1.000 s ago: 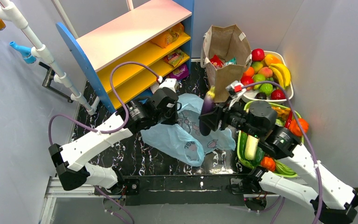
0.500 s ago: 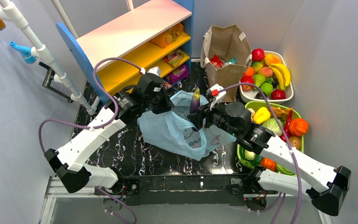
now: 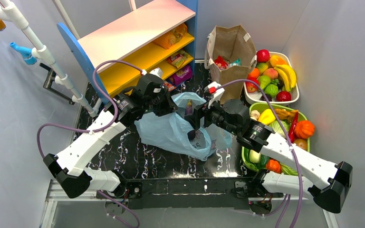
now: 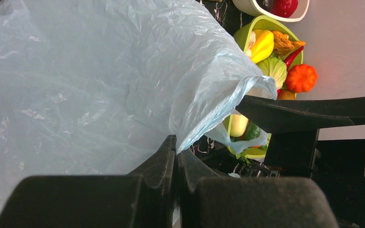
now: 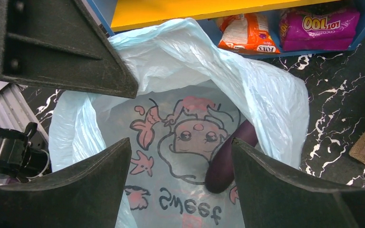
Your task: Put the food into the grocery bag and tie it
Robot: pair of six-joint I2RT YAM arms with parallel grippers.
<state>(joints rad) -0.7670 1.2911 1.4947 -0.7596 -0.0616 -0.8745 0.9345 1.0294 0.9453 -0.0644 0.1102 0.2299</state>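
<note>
Our left hand (image 4: 176,145) is clenched on the rim of the grocery bag (image 4: 100,85). Its two fingers are pressed together with the thin blue film pinched between them, and that edge is held up so the mouth gapes. Our right hand (image 5: 178,147) hangs released just above the bag's mouth, its fingers (image 5: 285,190) spread wide and grasping nothing.

Inside the grocery bag, on the printed cartoon face, lies a dark purple eggplant (image 5: 228,161). It sits close by one finger of the right hand, but we cannot tell whether the two touch.

From above, we find the left hand (image 3: 168,102) at the bag's rim and the right hand (image 3: 193,121) over its middle. The bag itself is crumpled on the black marbled worktop (image 3: 138,159).

Just beyond the bag's far edge stands the shelf (image 3: 138,28), with an orange packet (image 5: 247,33) and a purple packet (image 5: 318,26) on its lowest level. Beyond the bag and to its right, a brown paper bag (image 3: 230,78) stands upright and open. The snack packets (image 3: 220,62), one red and one teal, sit inside it, apart from the grocery bag.

To the right of the grocery bag we see a green basket (image 3: 244,152) of vegetables. Farther beyond that is a white tub (image 3: 294,92) of fruit.
</note>
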